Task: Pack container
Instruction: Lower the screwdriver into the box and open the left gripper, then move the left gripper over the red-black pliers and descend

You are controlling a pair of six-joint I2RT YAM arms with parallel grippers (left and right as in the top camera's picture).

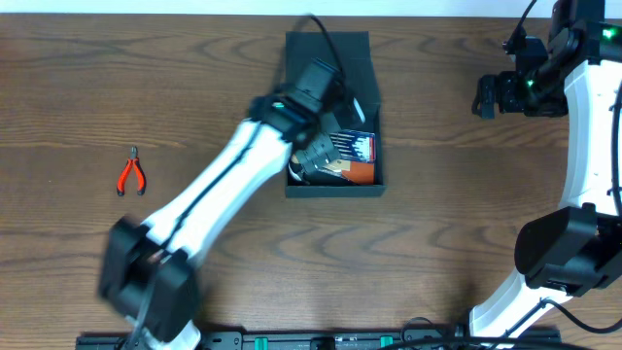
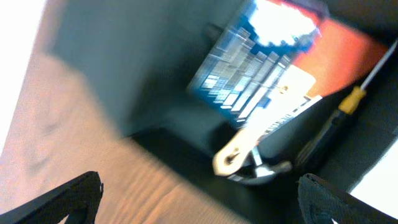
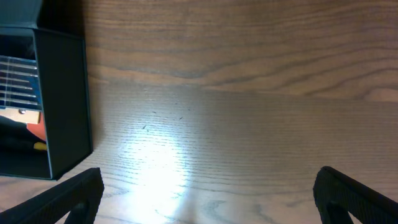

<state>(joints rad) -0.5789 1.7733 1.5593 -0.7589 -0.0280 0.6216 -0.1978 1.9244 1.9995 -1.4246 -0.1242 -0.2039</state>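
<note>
Overhead view: a dark teal-black matte square container (image 1: pixel 335 191) sits at upper centre of the frame on the brown wood-grain table (image 1: pixel 78 78). Its flap lid (image 1: pixel 328 47) is folded back toward the top edge.
Left gripper (image 1: pixel 313 156): over the left part of the open box. In the left wrist view its black fingers (image 2: pixel 68 196) sit far apart at the bottom corners, pinching nothing.
Right gripper (image 3: pixel 208 193): upper right of the overhead view, well apart from the container, jaws spread wide above bare wood.
Inside the box: a blue-and-red screwdriver-bit case (image 1: pixel 352 148), a black-handled screwdriver with a yellow collar (image 2: pixel 348 102), and a cream-handled metal tool (image 2: pixel 261 134) just beside the case.
Left of frame: small red-handled pliers (image 1: pixel 131 173) lie on the table, well apart from the container.
</note>
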